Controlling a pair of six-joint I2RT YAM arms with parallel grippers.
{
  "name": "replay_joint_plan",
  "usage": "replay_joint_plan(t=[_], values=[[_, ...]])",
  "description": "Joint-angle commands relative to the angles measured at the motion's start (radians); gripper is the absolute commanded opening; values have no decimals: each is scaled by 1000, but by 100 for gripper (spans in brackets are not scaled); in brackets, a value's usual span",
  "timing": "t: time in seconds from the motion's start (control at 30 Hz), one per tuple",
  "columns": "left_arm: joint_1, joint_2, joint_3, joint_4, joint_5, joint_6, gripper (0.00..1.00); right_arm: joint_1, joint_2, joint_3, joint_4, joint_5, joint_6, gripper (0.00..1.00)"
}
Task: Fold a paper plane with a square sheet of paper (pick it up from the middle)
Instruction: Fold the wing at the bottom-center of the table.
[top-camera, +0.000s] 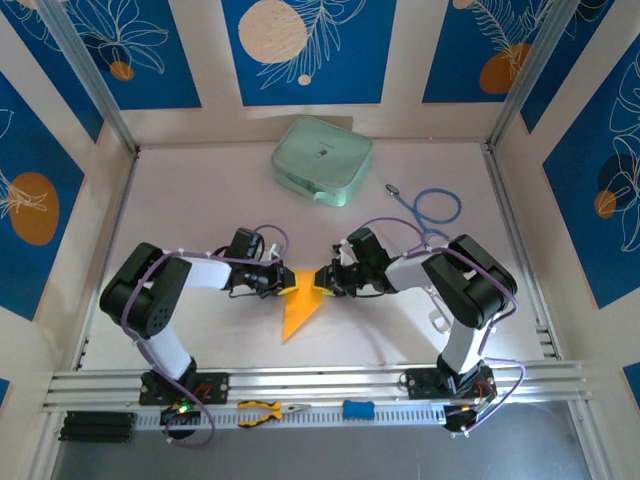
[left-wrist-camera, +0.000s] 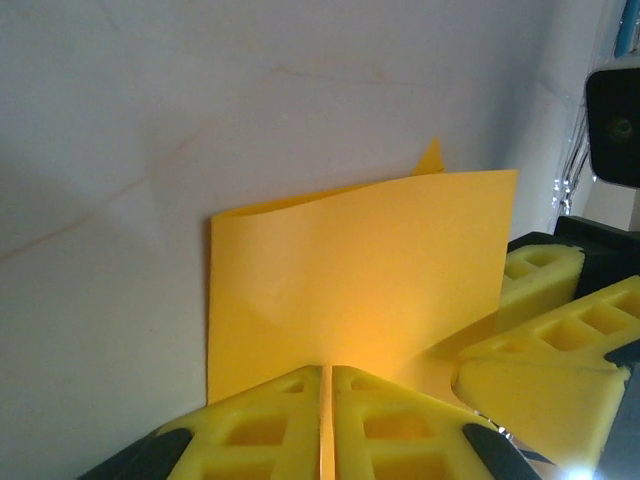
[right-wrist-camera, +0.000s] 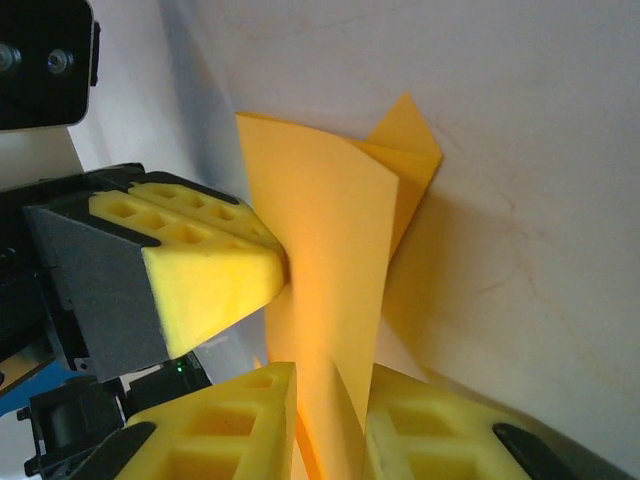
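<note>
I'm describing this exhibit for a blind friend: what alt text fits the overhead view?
The left arm and right arm, black and white, reach inward across a pale table, their jaws meeting at a partly folded orange-yellow paper whose point aims toward the near edge. A pale green case sits behind them, a blue cable loop to its right.

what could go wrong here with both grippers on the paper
The left gripper is shut on the folded paper and the right gripper straddles it close by; pulling apart might tear it. The paper bows between the right fingers, so closing there might press a crooked crease.
</note>
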Motion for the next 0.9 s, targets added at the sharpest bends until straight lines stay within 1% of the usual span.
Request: replay_joint_plan(t=[0.0, 0.13, 0.27, 0.33, 0.43, 0.47, 0.53, 0.63, 0.73, 0.87], values=[[3, -35, -13, -59, -19, 2, 13, -2, -13, 13, -19, 19, -25, 24], [3, -40, -13, -62, -17, 3, 13, -1, -6, 13, 7, -27, -31, 19], [3, -67, -16, -56, -9, -3, 15, 3, 6, 15, 20, -35, -23, 11], [3, -106, -19, -63, -14, 1, 20, 3, 2, 6, 33, -24, -8, 8], [1, -182, -16, -103, -32, 44, 32, 0, -22, -13, 31, 24, 44, 5], [-2, -204, -12, -123, -36, 69, 35, -2, -35, -19, 10, 55, 73, 2], [-17, -252, -1, -178, -64, 123, 37, -9, -63, -33, -30, 110, 130, 2], [-72, -313, 21, -282, -148, 213, 38, -12, -112, -73, -7, 160, 209, 2], [-169, -356, 36, -341, -260, 281, 37, -14, -159, -105, -11, 205, 278, 1], [-316, -382, 60, -429, -481, 366, 39, -20, -205, -116, -56, 230, 329, 0]])
